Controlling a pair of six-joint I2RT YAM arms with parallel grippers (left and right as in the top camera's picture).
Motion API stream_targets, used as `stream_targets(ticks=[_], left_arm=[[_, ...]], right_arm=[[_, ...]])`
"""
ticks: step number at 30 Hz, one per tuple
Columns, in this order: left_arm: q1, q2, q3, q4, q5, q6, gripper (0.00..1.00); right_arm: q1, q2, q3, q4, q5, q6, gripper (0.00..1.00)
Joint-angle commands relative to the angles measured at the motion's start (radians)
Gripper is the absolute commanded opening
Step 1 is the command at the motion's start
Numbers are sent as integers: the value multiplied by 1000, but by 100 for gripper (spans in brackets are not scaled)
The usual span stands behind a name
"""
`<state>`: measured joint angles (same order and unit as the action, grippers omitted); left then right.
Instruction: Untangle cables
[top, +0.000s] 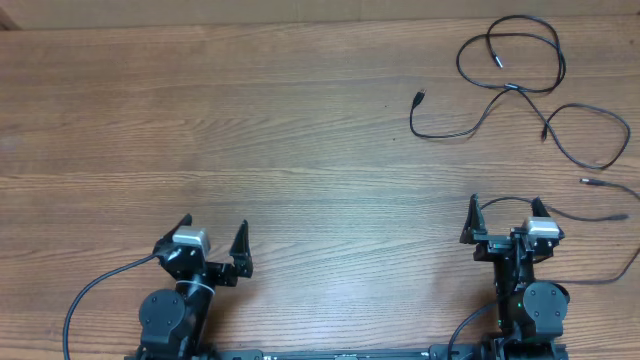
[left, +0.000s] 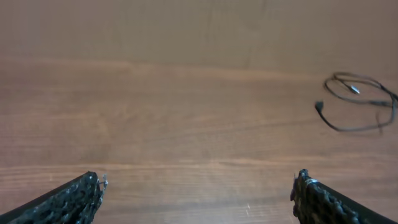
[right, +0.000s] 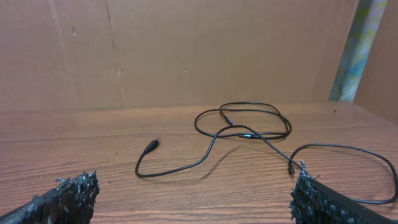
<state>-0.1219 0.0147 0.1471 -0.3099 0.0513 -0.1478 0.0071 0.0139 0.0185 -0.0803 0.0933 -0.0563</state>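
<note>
Thin black cables (top: 510, 88) lie in loose overlapping loops on the wooden table at the far right. One plug end (top: 420, 97) points left, and another cable's plug (top: 545, 130) lies further right. In the right wrist view the loops (right: 249, 134) lie ahead, with a plug (right: 152, 147) nearer. The left wrist view shows them far right (left: 319, 106). My left gripper (top: 215, 228) (left: 199, 183) stands open and empty at the near left. Below the cables, my right gripper (top: 506, 205) (right: 196, 183) is open with nothing held.
Another thin cord with a plug tip (top: 585, 181) runs off the right edge beside the right arm. A brown board wall (right: 186, 56) stands behind the table. Bare wood (top: 250, 120) spans the left and middle.
</note>
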Motion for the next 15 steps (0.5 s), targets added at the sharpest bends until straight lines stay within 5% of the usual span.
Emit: stream_targets(ticks=[1,15], left_arm=[[13,-12,-52,51,-9,29,100],[69,-12,-143,247,-24,125,100]], right_arm=[[-2,-11,-11,4,-1,3,100],[-2,-11,-11,4,-1,3,100]])
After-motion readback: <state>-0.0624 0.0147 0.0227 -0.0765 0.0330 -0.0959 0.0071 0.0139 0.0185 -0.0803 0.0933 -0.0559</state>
